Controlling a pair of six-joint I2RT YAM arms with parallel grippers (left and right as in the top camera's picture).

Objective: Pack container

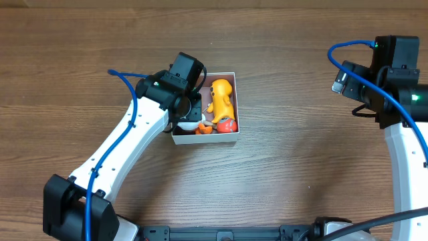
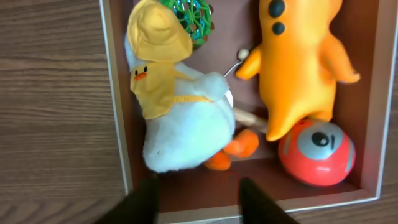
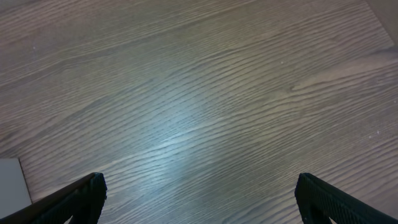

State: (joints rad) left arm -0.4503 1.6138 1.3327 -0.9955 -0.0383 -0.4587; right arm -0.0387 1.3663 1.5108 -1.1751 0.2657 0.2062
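The left jaws stand apart with nothing between them, their two dark fingers (image 2: pixel 146 200) poised over the left part of the container (image 1: pixel 204 139). The right jaws are spread wide and empty above bare worktop (image 1: pixel 301 187), with only wood grain between their fingers (image 3: pixel 74 199). The container sits near the middle of the worktop, a little left of centre. Its left part is hidden under the left arm in the overhead view, and its right and near walls show clearly. Inside, a white duck (image 2: pixel 180 118) in a yellow hat lies close along the left wall, with its orange feet pointing towards the middle. An orange toy (image 2: pixel 298 68) with dark spots lies close along the right wall. A red ball (image 2: pixel 317 152) is tucked into the corner where the right and near walls meet, touching the orange toy's lower end. A green lattice ball (image 2: pixel 193 15) lies at the far end, just behind the duck's hat. Free floor is scarce: a narrow strip between the duck and the near wall, and a slim channel between the duck and the orange toy. Outside the walls the wood is open on every side, and the right arm is well apart at the right edge.
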